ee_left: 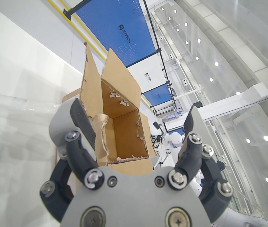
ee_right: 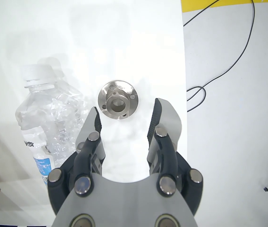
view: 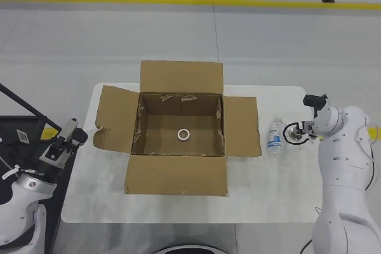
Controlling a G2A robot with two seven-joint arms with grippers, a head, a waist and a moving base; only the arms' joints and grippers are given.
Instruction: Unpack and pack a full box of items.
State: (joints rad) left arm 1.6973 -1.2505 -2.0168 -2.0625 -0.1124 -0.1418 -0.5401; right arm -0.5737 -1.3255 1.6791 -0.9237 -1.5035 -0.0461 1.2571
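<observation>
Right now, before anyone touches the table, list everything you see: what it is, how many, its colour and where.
Open cardboard box: one, brown, mid-table, flaps spread.
Small ring: one, pale, on the box floor.
Clear plastic bottle: one, colourless, lying beside the box.
Round metal flange: one, silver, beside the bottle.
Rectangular table: one, white, under the box.
Thin cable: one, black, on the floor.
Left gripper: one, grey, open, at a side flap.
Right gripper: one, grey, open, above the flange.
</observation>
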